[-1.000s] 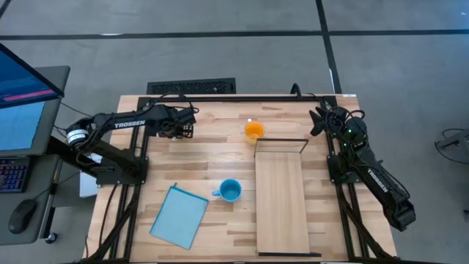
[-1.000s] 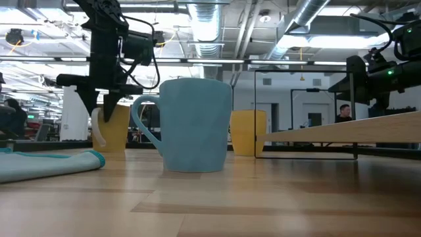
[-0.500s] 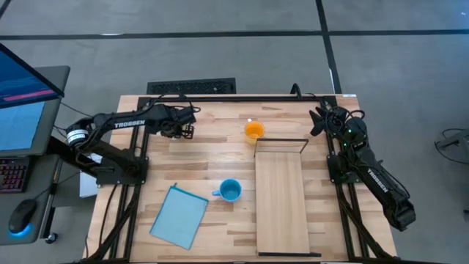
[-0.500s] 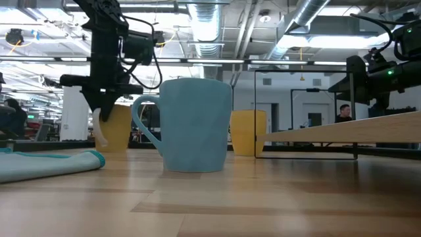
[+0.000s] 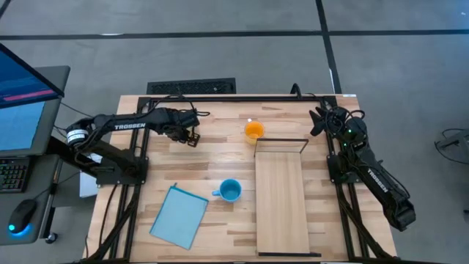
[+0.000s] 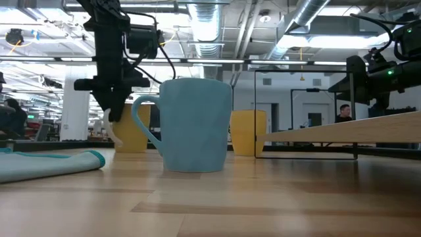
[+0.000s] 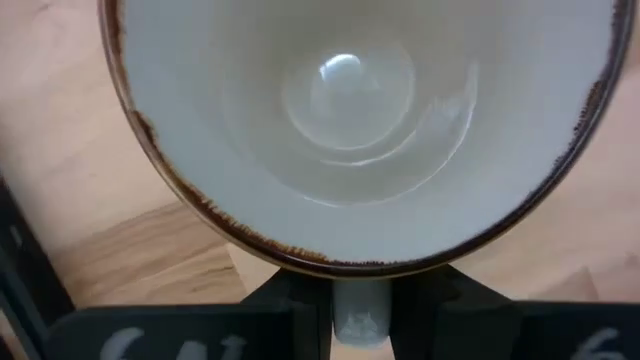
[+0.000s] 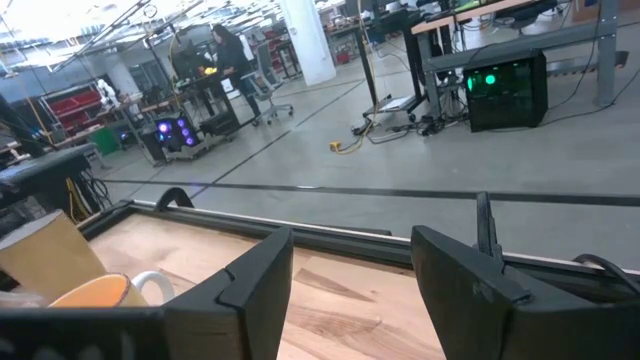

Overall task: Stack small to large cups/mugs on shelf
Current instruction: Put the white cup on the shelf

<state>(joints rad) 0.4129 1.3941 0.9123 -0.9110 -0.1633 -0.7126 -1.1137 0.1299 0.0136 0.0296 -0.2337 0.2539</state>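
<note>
Glazed cream mug (image 7: 350,130), white inside, brown-speckled rim, handle pinched in left gripper (image 5: 192,134) jaws. Right gripper (image 5: 316,122) idle at far edge, jaws parted, empty.

Cream mug (image 7: 350,120) — white inside, speckled brown rim; orange mug (image 5: 253,131); light-blue mug (image 5: 230,191) — pale-wood shelf (image 5: 283,198).

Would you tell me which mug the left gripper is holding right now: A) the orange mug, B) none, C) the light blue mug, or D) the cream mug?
D: the left gripper is shut on the cream mug, whose white inside fills the left wrist view.
</note>
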